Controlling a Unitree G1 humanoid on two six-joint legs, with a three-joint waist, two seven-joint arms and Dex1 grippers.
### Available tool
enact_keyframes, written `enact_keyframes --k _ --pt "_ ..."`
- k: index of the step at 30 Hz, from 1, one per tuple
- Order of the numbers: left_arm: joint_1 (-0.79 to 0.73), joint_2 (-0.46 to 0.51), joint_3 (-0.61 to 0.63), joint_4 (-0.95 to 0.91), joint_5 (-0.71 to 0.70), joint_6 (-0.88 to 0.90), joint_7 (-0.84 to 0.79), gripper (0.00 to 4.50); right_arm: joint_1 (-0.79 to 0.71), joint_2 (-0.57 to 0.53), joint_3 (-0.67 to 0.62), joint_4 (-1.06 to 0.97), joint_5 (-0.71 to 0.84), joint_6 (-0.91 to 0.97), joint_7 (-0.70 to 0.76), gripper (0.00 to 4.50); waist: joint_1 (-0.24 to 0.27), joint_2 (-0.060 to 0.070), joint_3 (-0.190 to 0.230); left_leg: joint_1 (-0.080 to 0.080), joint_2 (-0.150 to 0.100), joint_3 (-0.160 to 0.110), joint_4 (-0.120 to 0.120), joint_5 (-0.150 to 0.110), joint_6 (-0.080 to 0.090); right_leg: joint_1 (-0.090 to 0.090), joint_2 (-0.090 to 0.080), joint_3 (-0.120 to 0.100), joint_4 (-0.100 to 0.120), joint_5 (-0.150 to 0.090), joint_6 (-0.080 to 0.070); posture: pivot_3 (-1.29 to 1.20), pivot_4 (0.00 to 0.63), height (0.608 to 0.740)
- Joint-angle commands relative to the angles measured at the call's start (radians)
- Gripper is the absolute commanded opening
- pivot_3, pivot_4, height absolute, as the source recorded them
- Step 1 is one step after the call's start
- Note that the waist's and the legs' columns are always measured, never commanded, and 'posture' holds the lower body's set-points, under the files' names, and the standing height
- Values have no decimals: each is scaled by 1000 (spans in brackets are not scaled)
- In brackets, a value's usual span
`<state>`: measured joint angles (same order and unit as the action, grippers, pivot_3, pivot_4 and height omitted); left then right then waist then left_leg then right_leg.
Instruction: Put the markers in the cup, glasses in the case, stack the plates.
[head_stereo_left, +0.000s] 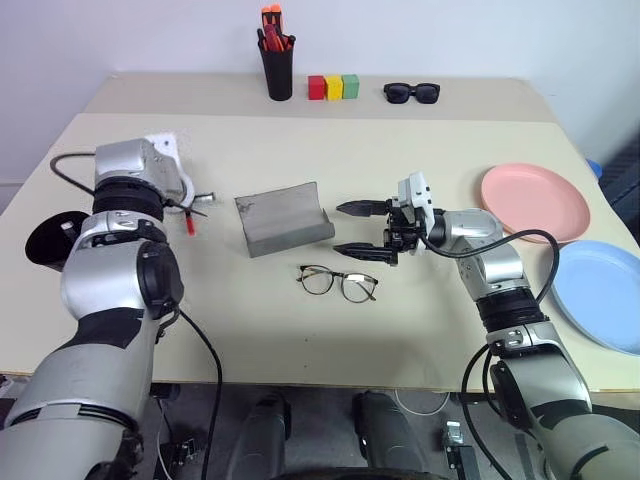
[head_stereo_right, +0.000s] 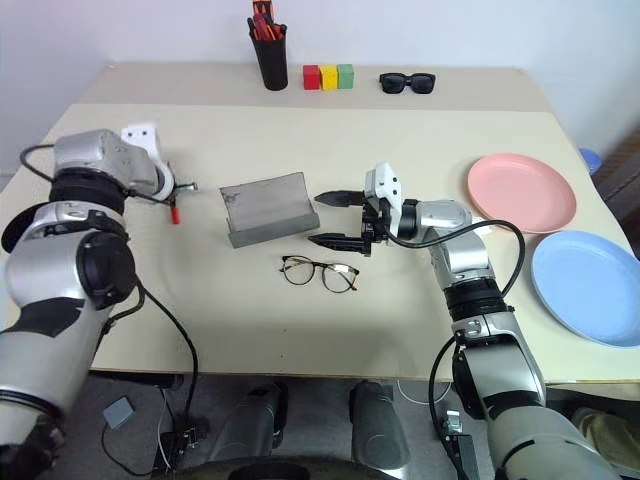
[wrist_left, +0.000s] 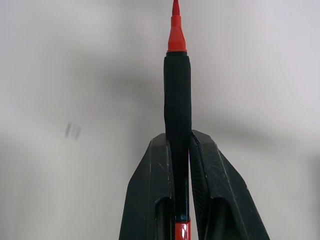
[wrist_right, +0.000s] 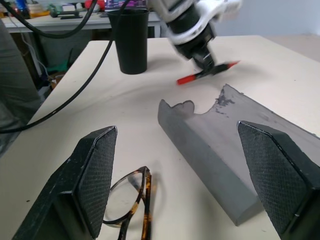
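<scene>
Hiding most of the left gripper (wrist_right: 206, 64) in the head views, the left wrist housing leaves little more than the red marker (head_stereo_left: 189, 221) poking out below it. The wrist views settle it: the two black fingers are clamped together on the marker's black section, with its red tip sticking out past them, and the marker is lifted off the table (head_stereo_left: 300, 330). The black cup (wrist_right: 128, 40) is largely covered by the left arm from the head; it stands near that gripper, toward the table's left edge. The white-bodied marker cannot be made out.

Right gripper (head_stereo_left: 360, 229) hovers with its jaws spread wide, holding nothing and pointing left at the grey case (head_stereo_left: 284, 219). The case lies open, just beside the fingertips. The wire-framed glasses (head_stereo_left: 338, 283) lie flat in front of the case, just below the right gripper, apart from both.

At the right, the pink plate (head_stereo_left: 535, 201) and the blue plate (head_stereo_left: 600, 295) sit side by side, unstacked; the blue one is cut off by the picture edge.
</scene>
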<state>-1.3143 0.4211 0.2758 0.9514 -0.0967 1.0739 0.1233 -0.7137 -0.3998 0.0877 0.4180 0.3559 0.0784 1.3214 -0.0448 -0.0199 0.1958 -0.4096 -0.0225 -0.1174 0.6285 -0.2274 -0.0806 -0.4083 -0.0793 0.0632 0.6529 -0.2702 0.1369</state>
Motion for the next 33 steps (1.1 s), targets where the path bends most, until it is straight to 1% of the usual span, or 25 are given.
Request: enact_keyframes --k 1,4,5,7,8,11,13,15,17,21,24,25,27,29,33 --pt "111 -73 -90 -489 1 81 -5 14 -24 -4 -37 -10 10 -27 -16 3922 -1 0 0 0 0 0 -1 0 0 0 0 0 -1 0 0 0 150 740" --pt "245 -130 -122 -809 40 110 43 14 -23 -3 -43 -3 11 -30 -19 3922 -2 0 0 0 0 1 0 0 0 0 -1 1 -1 0 0 0 150 740" --pt "314 -147 -144 -934 75 71 79 14 -21 2 -51 -3 20 -33 -18 3922 -6 1 0 0 0 1 0 0 0 0 -1 1 0 0 0 0 150 740" --pt "414 -170 -168 -1103 120 18 121 14 -17 14 -69 -6 47 -41 -10 3922 -12 1 0 1 1 2 0 0 0 -1 0 2 2 0 0 0 150 740" --pt "458 -180 -171 -1168 131 3 131 14 -17 25 -82 -7 68 -43 -4 3922 -12 1 0 1 1 2 0 0 0 -1 0 2 2 0 0 0 150 740" --pt "622 -161 -202 -1327 196 -160 147 14 -7 57 -124 -25 142 -41 32 3922 -10 1 0 1 1 2 0 0 -1 -1 0 2 2 0 0 0 150 740" --pt "678 -170 -185 -1370 209 -217 153 14 -4 68 -133 -32 165 -43 54 3922 -1 1 0 1 1 2 1 0 -1 -1 0 2 2 0 -1 0 150 740" --pt "745 -187 -156 -1415 227 -330 183 14 6 72 -137 -45 191 -38 88 3922 3 1 0 1 1 2 2 0 -1 0 0 2 2 1 -1 0 150 740" --pt "809 -172 -150 -1446 262 -479 197 14 12 65 -124 -50 202 -23 132 3922 7 1 0 2 0 1 2 0 0 1 0 2 1 1 -1 0 150 740" --pt "866 -161 -134 -1454 303 -667 212 14 11 57 -103 -58 202 -2 178 3922 10 1 0 2 0 1 2 0 0 1 0 2 0 1 -1 0 150 740" --pt "900 -178 -101 -1448 314 -741 232 14 7 60 -97 -75 200 14 183 3922 7 1 0 2 0 2 2 0 0 2 0 2 0 1 -1 0 150 740" --pt "926 -169 -97 -1446 327 -776 229 14 6 62 -94 -84 198 20 180 3922 6 1 0 2 0 1 2 0 0 2 0 2 0 1 -1 0 150 740" --pt "974 -184 -77 -1462 356 -804 254 14 8 64 -85 -107 194 35 173 3922 1 1 -1 2 0 2 2 0 0 2 0 2 0 1 -1 0 150 740" --pt "989 -201 -63 -1466 367 -811 269 14 9 65 -82 -116 191 40 169 3922 2 1 -1 2 1 2 2 0 0 1 0 2 0 1 -1 0 150 740" --pt "1026 -285 -15 -1522 396 -779 340 14 -4 71 -72 -103 172 36 157 3922 6 1 -1 2 0 1 3 0 0 3 0 2 0 1 -1 0 150 740"
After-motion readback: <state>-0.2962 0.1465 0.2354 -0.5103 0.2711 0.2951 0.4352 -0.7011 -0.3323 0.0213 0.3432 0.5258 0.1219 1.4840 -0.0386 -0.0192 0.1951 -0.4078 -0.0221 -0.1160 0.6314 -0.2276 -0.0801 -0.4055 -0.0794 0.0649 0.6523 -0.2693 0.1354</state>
